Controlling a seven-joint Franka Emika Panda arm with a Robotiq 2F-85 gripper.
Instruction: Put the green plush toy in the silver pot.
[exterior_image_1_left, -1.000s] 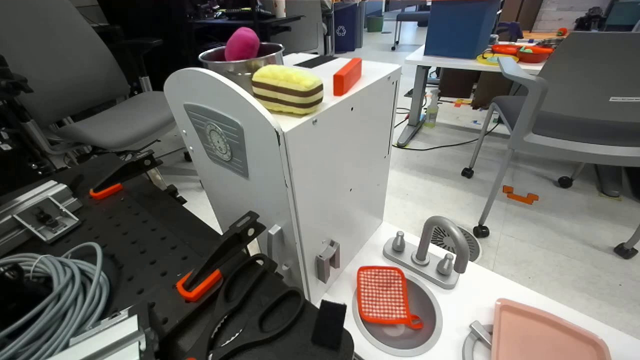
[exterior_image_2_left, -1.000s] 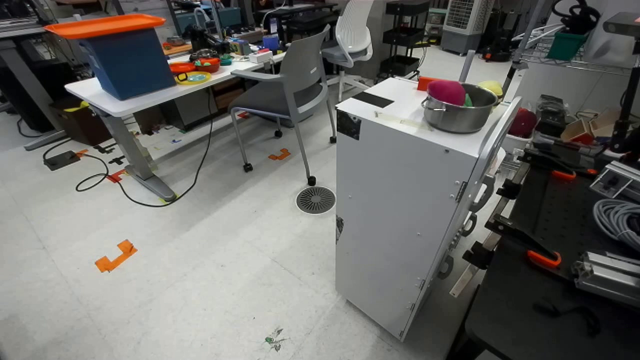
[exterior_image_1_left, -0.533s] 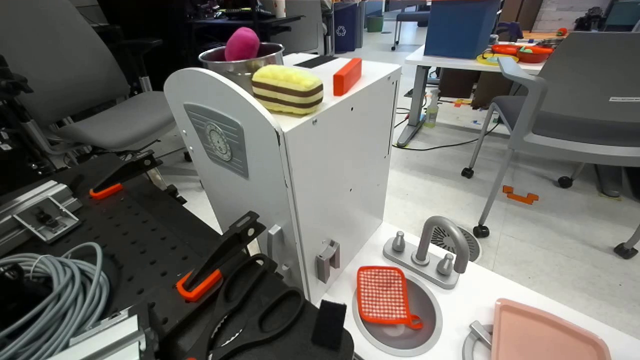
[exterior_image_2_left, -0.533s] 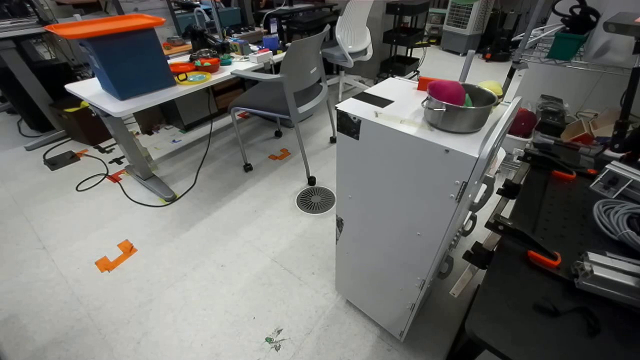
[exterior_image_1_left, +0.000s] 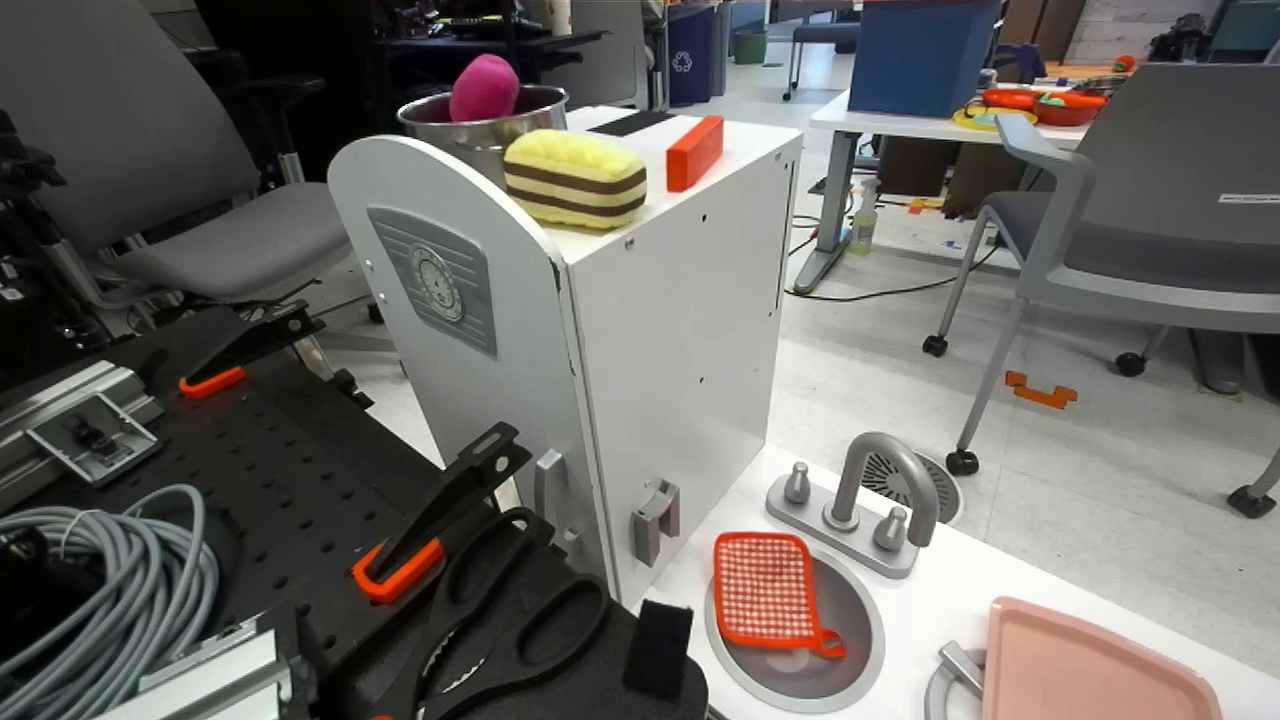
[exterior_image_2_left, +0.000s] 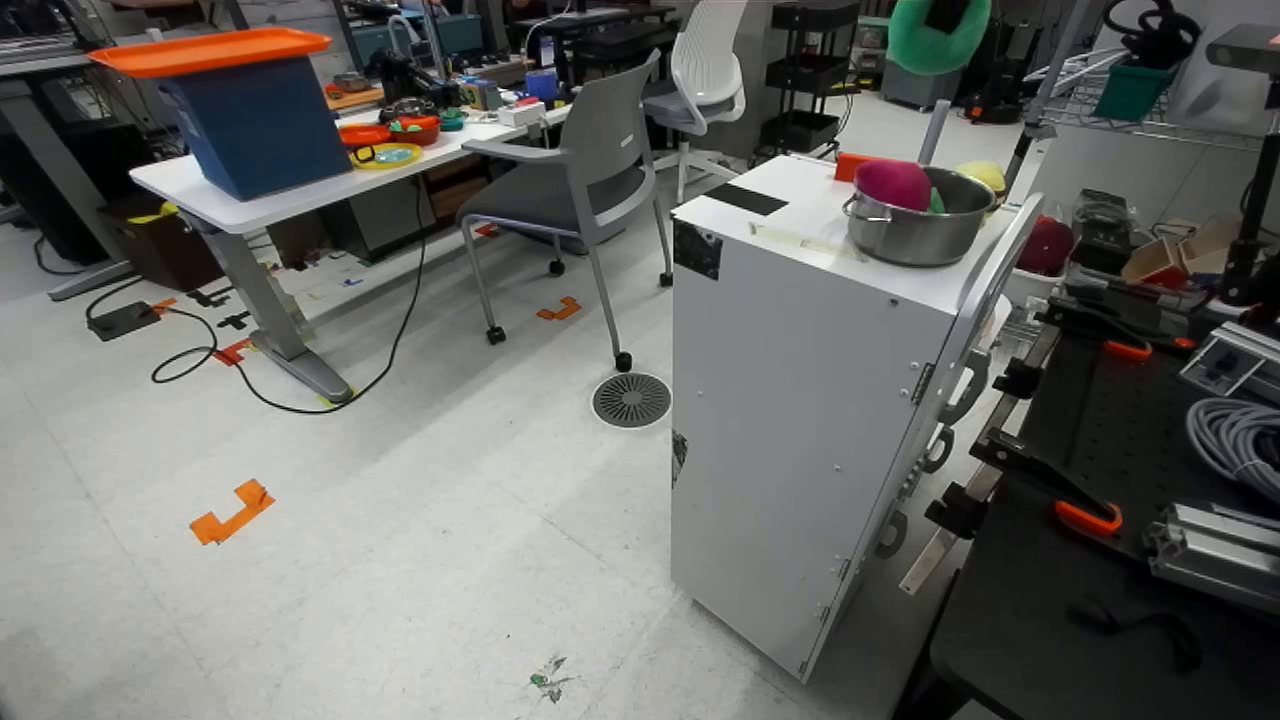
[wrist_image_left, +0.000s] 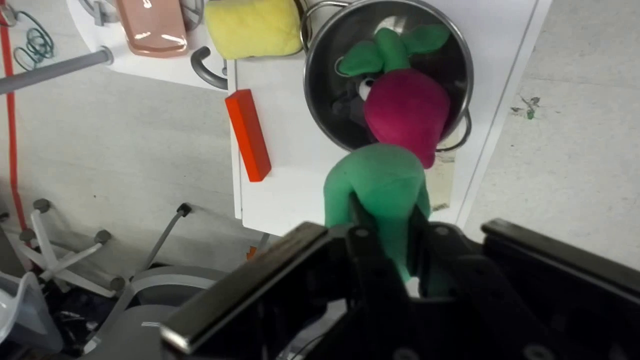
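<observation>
The silver pot (wrist_image_left: 316, 100) stands on the white cabinet top. It also shows in both exterior views (exterior_image_1_left: 470, 135) (exterior_image_2_left: 915, 238). A pink plush ball (wrist_image_left: 407, 107) with green leaves rests in it, its tip over the rim. My gripper (wrist_image_left: 386, 206) is shut on the green plush toy (wrist_image_left: 380, 172), which bulges around the fingertips. In the wrist view the toy overlaps the pot's near edge and the pink tip. In an exterior view the toy (exterior_image_2_left: 935, 55) hangs at the top edge, above the pot, with a dark part of the gripper. Neither shows in the exterior view with the sink.
A yellow striped plush block (exterior_image_1_left: 575, 180) lies beside the pot. An orange block (wrist_image_left: 248, 135) lies near the cabinet edge. The cabinet's rounded front panel (exterior_image_1_left: 440, 200) rises beside the pot. A sink with a tap (exterior_image_1_left: 880, 480) is lower down.
In an exterior view the green plush toy has come down into sight from the top edge, held in my gripper. The pot, pink ball and blocks have not moved.
</observation>
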